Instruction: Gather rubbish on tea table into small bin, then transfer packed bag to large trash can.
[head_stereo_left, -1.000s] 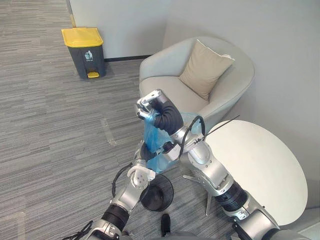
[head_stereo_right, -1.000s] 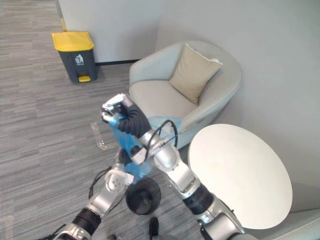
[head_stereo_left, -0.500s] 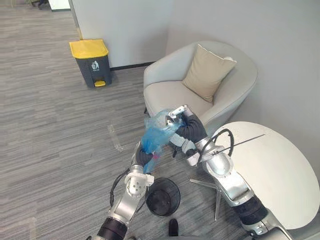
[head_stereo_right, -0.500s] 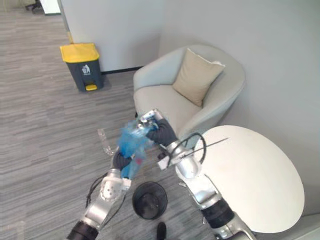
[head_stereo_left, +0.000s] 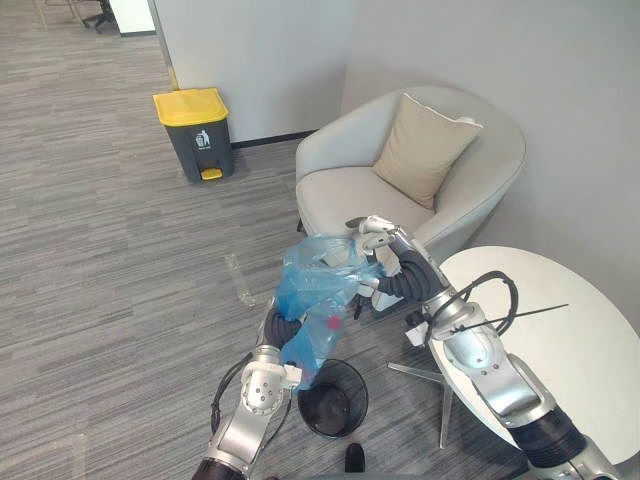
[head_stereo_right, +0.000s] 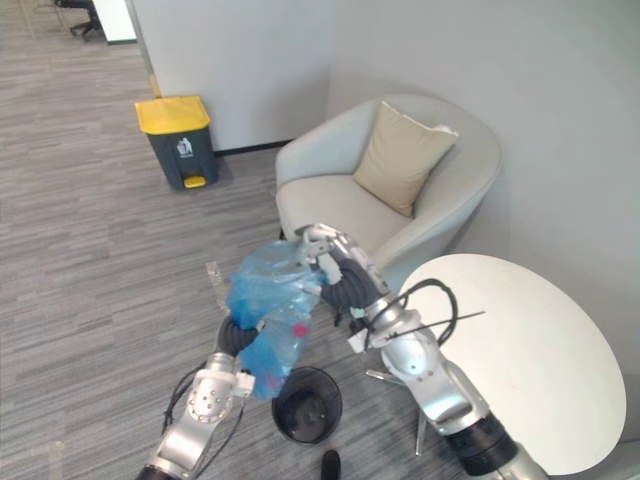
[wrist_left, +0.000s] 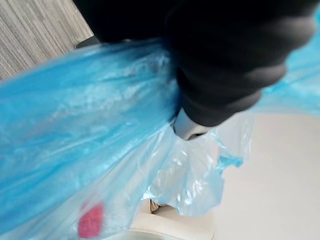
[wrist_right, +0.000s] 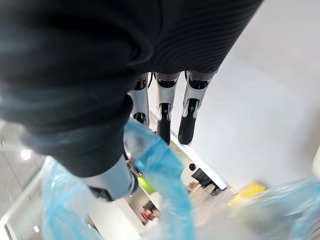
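Note:
A blue plastic bag (head_stereo_left: 320, 285) with a red scrap (head_stereo_left: 333, 322) inside hangs above the small black mesh bin (head_stereo_left: 362, 395) on the floor. My left hand (head_stereo_left: 283, 325) is under the bag, its dark cover (wrist_left: 225, 60) wrapped in blue film (wrist_left: 90, 130), shut on the bag. At the bag's upper edge is my right hand (head_stereo_left: 392, 262). Its fingers (wrist_right: 162, 112) are straight and open, and a strip of the bag (wrist_right: 160, 165) lies by its thumb. The large grey trash can (head_stereo_left: 195, 135) with a yellow lid stands far off by the wall.
A light grey armchair (head_stereo_left: 340, 190) with a beige pillow (head_stereo_left: 425, 150) stands just behind the bag. The round white tea table (head_stereo_left: 590, 340) is at the right. Grey carpet stretches open between the bag and the trash can.
My right hand has come down from holding the bag's top high, and its fingers have straightened off it. The bag now bunches at my left hand. The camera view has shifted.

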